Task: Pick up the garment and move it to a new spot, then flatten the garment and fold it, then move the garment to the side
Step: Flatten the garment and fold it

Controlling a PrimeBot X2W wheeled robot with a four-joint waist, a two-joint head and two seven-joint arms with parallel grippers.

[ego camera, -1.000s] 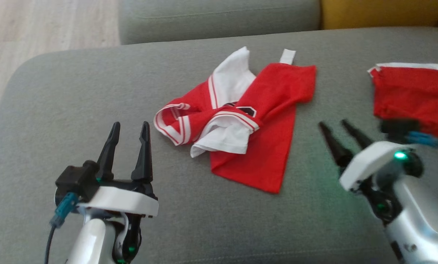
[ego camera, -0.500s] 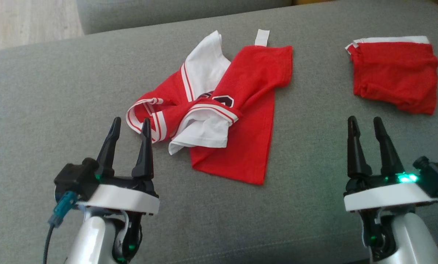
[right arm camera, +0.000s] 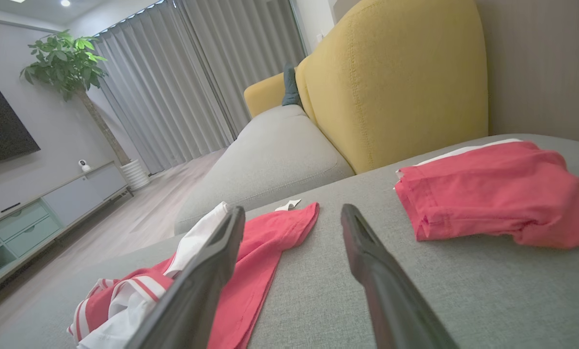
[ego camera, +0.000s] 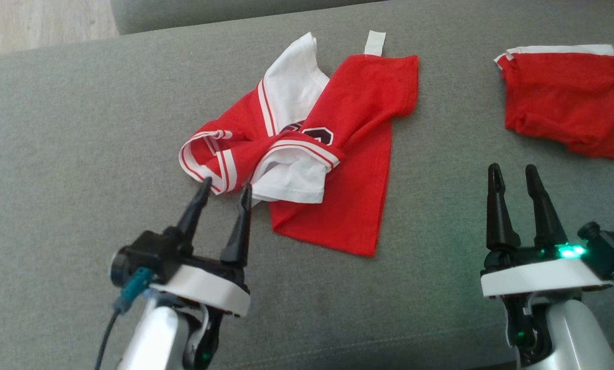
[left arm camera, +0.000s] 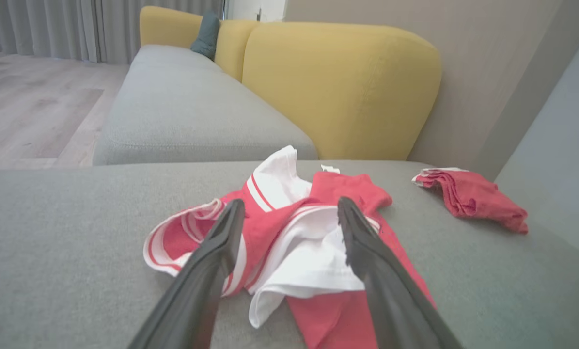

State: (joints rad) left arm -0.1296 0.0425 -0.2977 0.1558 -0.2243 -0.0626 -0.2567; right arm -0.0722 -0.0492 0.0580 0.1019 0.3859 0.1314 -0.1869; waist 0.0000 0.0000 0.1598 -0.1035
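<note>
A grey sofa seat (ego camera: pixel 80 128) holds the crumpled red shirt (ego camera: pixel 348 169) at the centre of the head view. The left gripper (ego camera: pixel 225 183), fingers spread, has its tips at its striped lower-left edge. The right gripper (ego camera: pixel 512 168), also spread, sits at the lower right, below a folded red cloth (ego camera: pixel 563 97).

Head view high, downward; wrist views low, close across the cushion (ego camera: pixel 55 154); garment (ego camera: pixel 358 154) common to all three.

Grey sofa (right arm camera: pixel 279 150), yellow backrest (right arm camera: pixel 396 82), grey curtains (right arm camera: pixel 182 82).
</note>
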